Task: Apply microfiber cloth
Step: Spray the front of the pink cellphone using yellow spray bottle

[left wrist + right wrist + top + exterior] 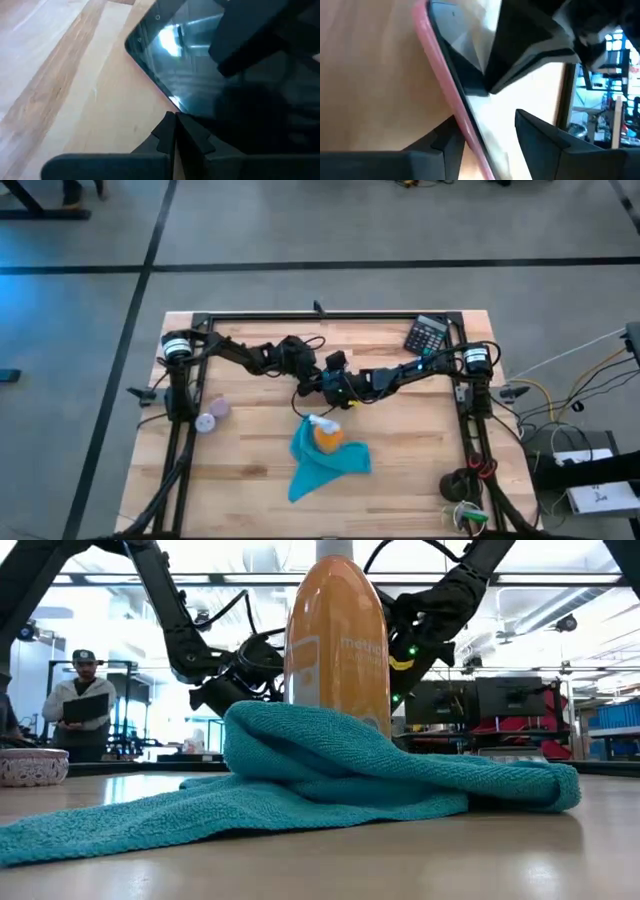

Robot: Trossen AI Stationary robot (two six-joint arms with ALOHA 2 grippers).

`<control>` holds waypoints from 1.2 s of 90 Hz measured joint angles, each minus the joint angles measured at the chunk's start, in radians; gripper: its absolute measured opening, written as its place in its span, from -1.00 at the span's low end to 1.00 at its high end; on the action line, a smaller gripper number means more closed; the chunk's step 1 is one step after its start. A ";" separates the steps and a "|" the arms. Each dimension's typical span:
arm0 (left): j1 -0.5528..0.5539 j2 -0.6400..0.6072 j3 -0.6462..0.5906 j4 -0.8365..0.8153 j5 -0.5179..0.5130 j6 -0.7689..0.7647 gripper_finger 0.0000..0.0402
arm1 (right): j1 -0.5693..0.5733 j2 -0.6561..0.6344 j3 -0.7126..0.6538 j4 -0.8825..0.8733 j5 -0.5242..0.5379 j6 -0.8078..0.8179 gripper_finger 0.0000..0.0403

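Microfiber cloth (322,464), turquoise, lies rumpled on the wooden desk (420,480) in front of both arms, with an orange spray bottle (328,436) standing at its far edge; neither claw touches it. From above, the left claw (318,387) and right claw (345,396) meet close together near the desk's middle, just behind the bottle; what they share is too small to read there.

Only the wrist views show it: the left wrist view has a black phone (220,75) with a glossy screen held up above the desk, the left claw (175,131) with its fingertips pressed together right at the phone's edge; whether they pinch that edge I cannot tell. The right wrist view shows the phone's pink rim (451,95) running between the right claw's (485,130) spread fingers, which sit on either side of it.

The low view shows the cloth (300,780) heaped against the bottle's base (338,640), and a pale speckled bowl (32,766) at the desk's side; its contents are hidden from there. A calculator (428,334) rests at the far right corner; a person (82,705) stands in the room beyond.
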 joint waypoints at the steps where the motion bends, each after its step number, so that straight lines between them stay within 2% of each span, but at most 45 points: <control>1: 0.000 0.000 0.000 0.000 0.000 0.000 -1.00 | -0.001 0.000 0.000 0.000 -0.002 0.002 -0.25; 16: 0.000 0.000 -0.001 0.002 0.001 0.000 -1.00 | -0.029 0.008 -0.002 0.003 -0.083 0.016 -0.32; 31: 0.000 0.000 -0.001 0.002 0.014 -0.001 -1.00 | -0.047 0.043 0.000 0.019 -0.092 0.002 -0.45; 52: 0.000 -0.007 -0.001 -0.007 0.015 0.039 -1.00 | -0.039 0.029 -0.001 0.003 -0.062 0.046 -0.78; 64: -0.003 -0.061 -0.004 -0.101 -0.026 0.079 -1.00 | -0.027 -0.006 -0.002 -0.056 -0.013 0.078 -0.94; 83: 0.003 -0.185 -0.014 -0.309 -0.086 0.125 -1.00 | -0.036 -0.096 -0.006 -0.250 -0.005 0.201 -0.96; 108: -0.003 -0.243 -0.123 -0.288 -0.104 0.063 -0.95 | -0.052 -0.272 -0.029 -0.419 -0.007 0.359 -0.97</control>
